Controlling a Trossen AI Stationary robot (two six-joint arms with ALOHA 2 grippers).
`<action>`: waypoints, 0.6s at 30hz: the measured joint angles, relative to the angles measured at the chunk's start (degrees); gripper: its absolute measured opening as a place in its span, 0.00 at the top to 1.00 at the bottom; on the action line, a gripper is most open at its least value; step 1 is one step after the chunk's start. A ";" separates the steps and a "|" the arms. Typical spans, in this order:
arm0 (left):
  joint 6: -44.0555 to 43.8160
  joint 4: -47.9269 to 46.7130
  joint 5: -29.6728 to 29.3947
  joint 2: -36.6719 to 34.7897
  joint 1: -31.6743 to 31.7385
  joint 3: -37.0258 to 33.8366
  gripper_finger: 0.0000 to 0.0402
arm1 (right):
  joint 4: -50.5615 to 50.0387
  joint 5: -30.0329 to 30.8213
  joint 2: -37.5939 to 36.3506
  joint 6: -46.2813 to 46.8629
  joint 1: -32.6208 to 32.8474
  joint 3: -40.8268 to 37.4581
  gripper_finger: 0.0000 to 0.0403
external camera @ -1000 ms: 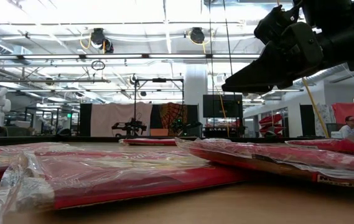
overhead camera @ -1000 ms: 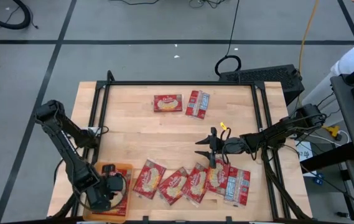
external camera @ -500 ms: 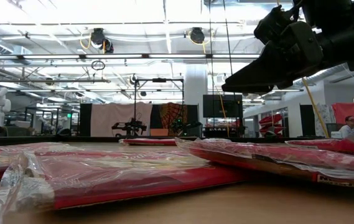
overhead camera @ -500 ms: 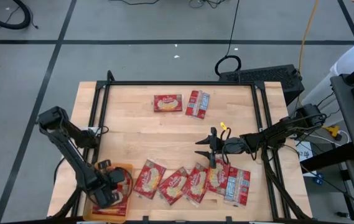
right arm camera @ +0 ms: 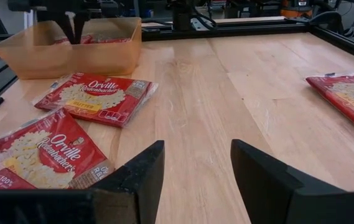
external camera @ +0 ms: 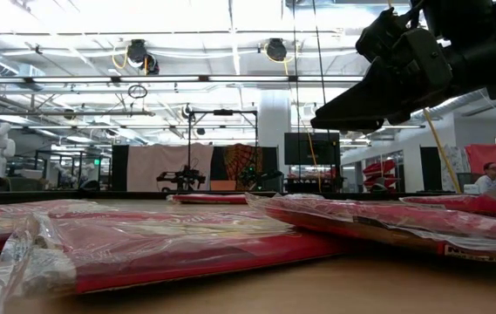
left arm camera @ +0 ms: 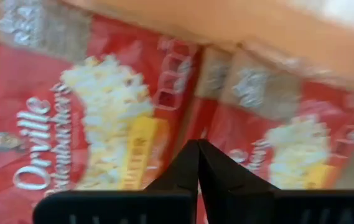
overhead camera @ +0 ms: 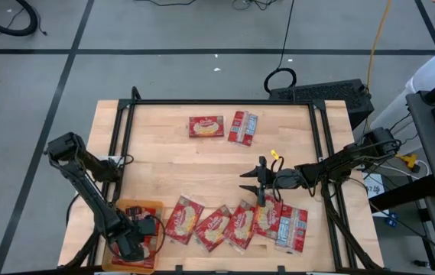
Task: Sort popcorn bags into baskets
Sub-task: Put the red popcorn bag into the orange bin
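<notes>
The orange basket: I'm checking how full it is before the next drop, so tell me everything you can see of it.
The orange basket is a shallow rectangular tray with low walls, plastic by its look, sitting flat at the table's near left corner. The left gripper, its fingers shut, is directly above it and hides most of it from overhead. The left wrist view shows at least two red popcorn bags lying flat inside, face up, side by side. In the right wrist view its wall is opaque. The nearest loose bag lies just beside it, apart.

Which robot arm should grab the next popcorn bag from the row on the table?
Probably the right. The right gripper hangs open just beside the row of popcorn bags at the table's near edge. The left gripper is over the orange basket, fingers shut, with two bags already lying under it.
</notes>
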 joint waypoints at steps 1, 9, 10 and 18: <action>0.27 0.59 -0.04 -0.20 -0.06 0.00 0.97 | -0.02 0.00 0.00 0.00 0.00 0.00 0.56; -2.08 -0.55 -0.09 -0.33 0.02 0.00 0.93 | -0.02 0.06 0.00 0.89 0.00 0.00 0.56; -2.22 -0.74 -0.06 -0.55 0.13 0.00 0.93 | -0.04 0.06 0.00 1.32 0.00 0.00 0.56; -3.49 -5.53 -2.66 -6.54 1.07 0.04 0.92 | -0.05 0.04 0.00 6.74 0.02 0.00 0.56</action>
